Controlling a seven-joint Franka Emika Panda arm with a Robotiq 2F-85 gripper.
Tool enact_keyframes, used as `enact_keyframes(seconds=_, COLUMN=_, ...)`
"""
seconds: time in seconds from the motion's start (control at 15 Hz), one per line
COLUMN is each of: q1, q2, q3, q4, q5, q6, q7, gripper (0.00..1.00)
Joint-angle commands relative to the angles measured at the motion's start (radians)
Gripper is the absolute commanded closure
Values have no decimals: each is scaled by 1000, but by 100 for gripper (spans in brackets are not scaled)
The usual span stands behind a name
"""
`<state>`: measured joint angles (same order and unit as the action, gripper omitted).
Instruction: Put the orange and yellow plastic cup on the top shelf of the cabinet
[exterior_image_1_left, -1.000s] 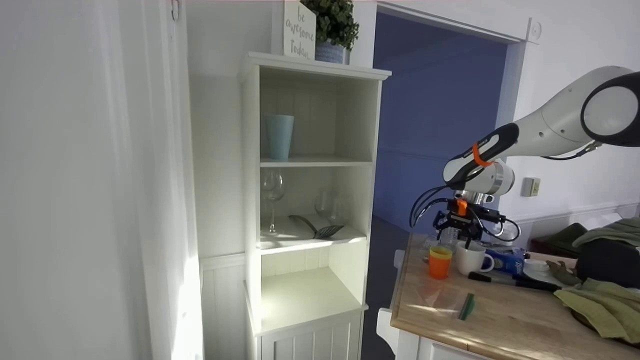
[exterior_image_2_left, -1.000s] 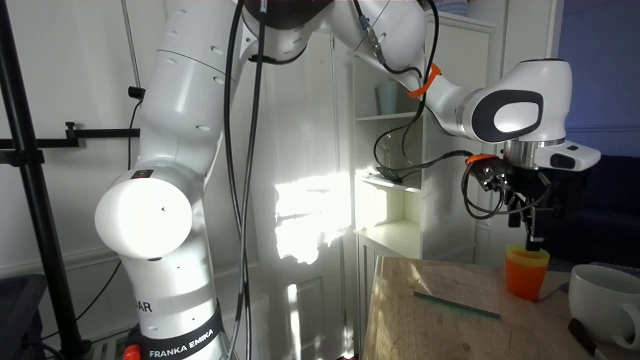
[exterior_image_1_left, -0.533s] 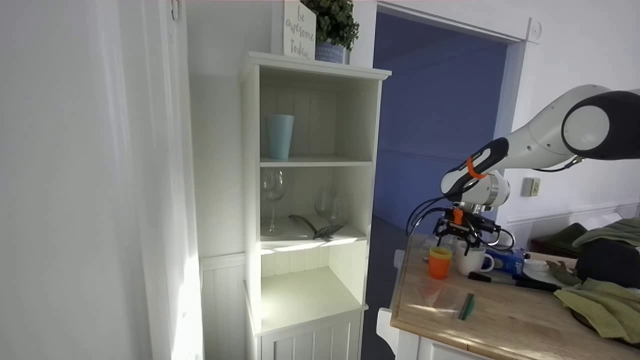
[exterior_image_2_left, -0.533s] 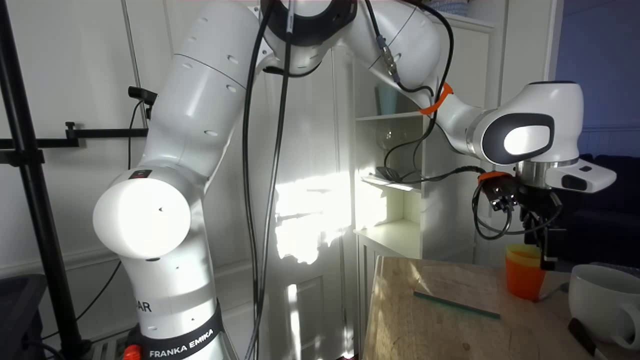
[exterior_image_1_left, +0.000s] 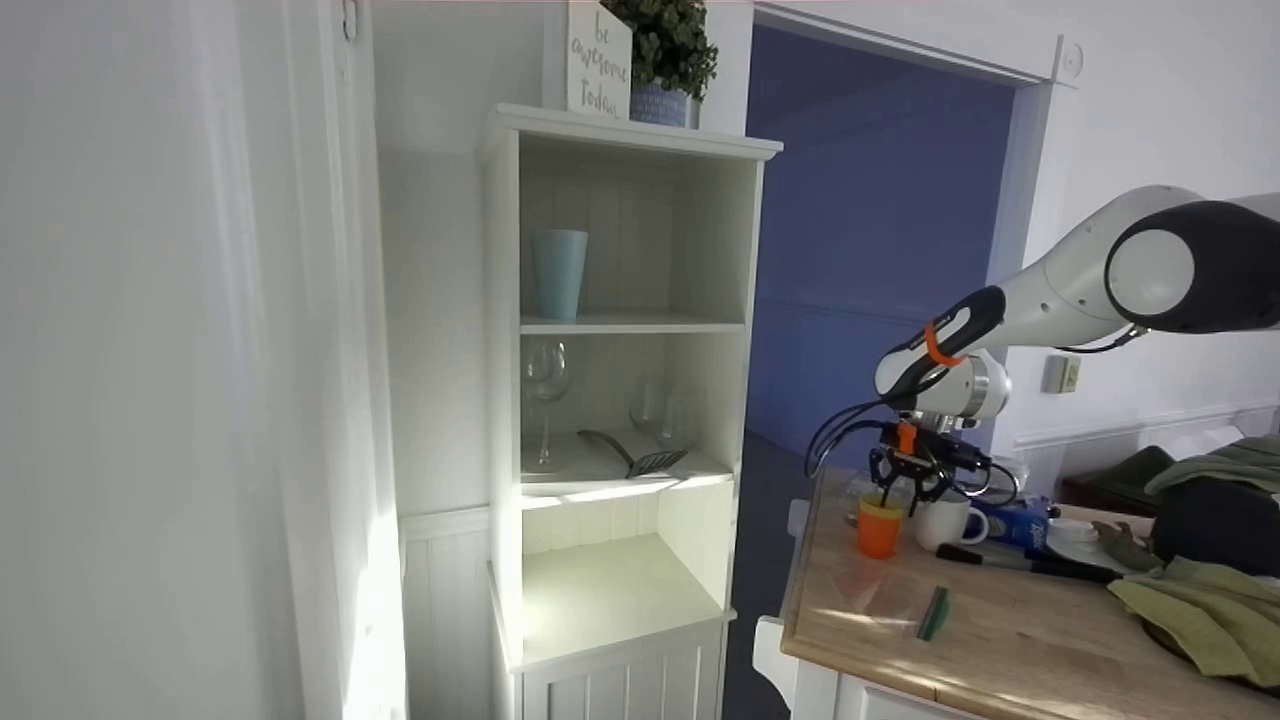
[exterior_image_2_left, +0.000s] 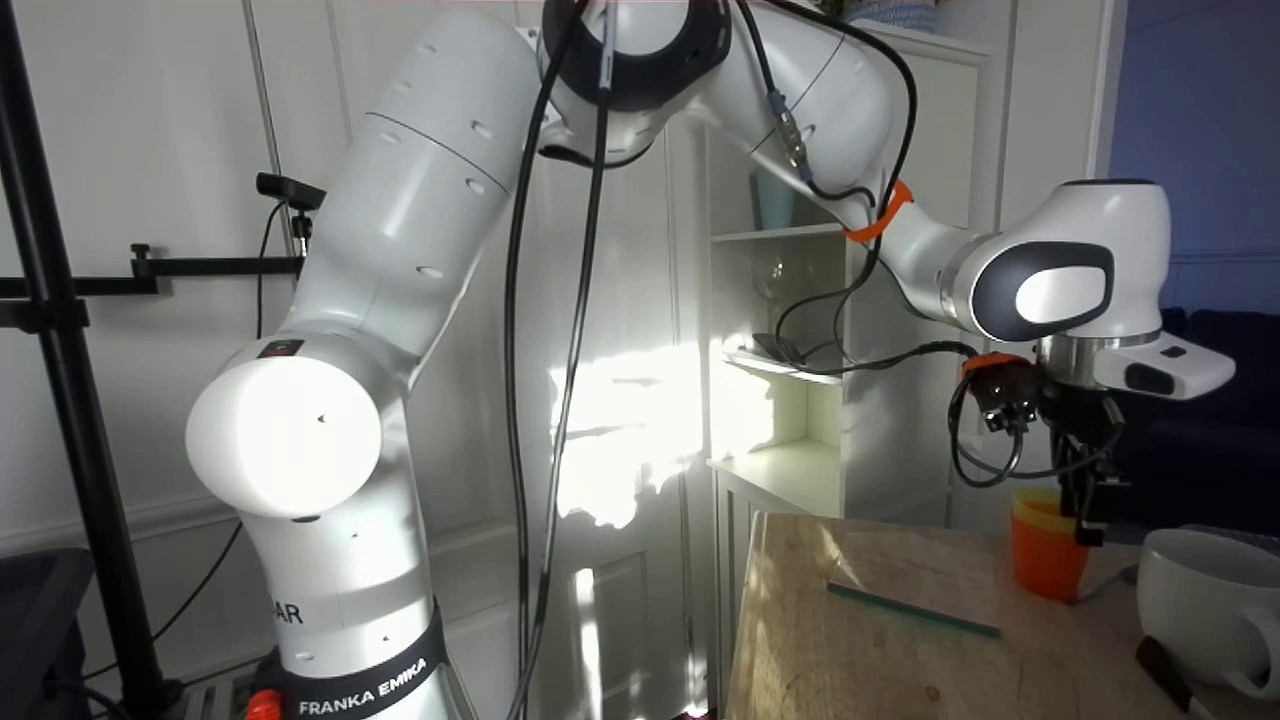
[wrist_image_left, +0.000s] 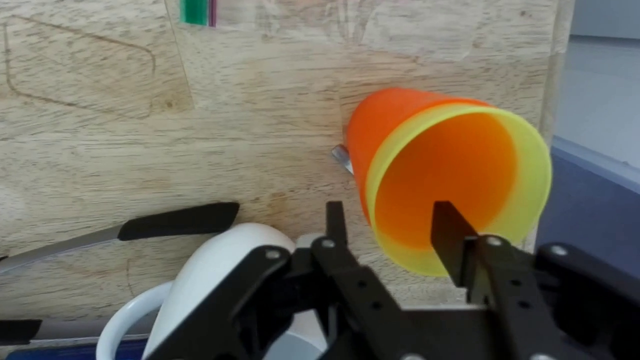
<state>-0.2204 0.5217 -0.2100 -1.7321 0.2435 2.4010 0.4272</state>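
Note:
The orange cup with its yellow rim (exterior_image_1_left: 878, 534) stands upright on the wooden table, and also shows in an exterior view (exterior_image_2_left: 1047, 562). From the wrist its mouth (wrist_image_left: 450, 165) faces the camera. My gripper (wrist_image_left: 390, 210) straddles the near side of the rim: one finger (wrist_image_left: 447, 225) is over or inside the mouth, the other (wrist_image_left: 336, 220) outside, on the mug's side. A gap shows between the fingers and the cup wall, so the jaws are partly open. Across from the table, the white cabinet (exterior_image_1_left: 503, 400) has its top shelf (exterior_image_1_left: 660, 324) in view, holding a light blue cup (exterior_image_1_left: 560, 275).
A white mug (wrist_image_left: 215, 280) stands close beside the cup, below the outer finger. Black-handled utensils (wrist_image_left: 180, 221) and a clear bag with a green seal (exterior_image_1_left: 933, 613) lie nearby. Glasses (exterior_image_1_left: 545, 375) and a spatula (exterior_image_1_left: 650, 463) occupy the middle shelf. Cloths (exterior_image_1_left: 1200, 610) cover the table's far end.
The arm has come down and shifted over the cup, and the fingers have drawn closer together around its rim. The cup and mug have stayed in place.

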Motion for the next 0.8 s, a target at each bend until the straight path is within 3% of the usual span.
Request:
enact_keyframes(seconds=0.0, q1=-6, q2=15, q3=4, q4=30, q5=22, q6=-22, q7=19, gripper=82)
enact_keyframes(seconds=0.2, q1=0, q2=1, q3=1, q4=19, q5=13, q6=-26, q7=25, gripper=100)
enact_keyframes(seconds=0.47, q1=19, q2=-85, q3=3, q4=-40, q5=1, q6=-45, q7=15, gripper=99)
enact_keyframes(seconds=0.73, q1=56, q2=-266, q3=9, q4=-135, q5=-34, q6=-165, q7=-19, gripper=99)
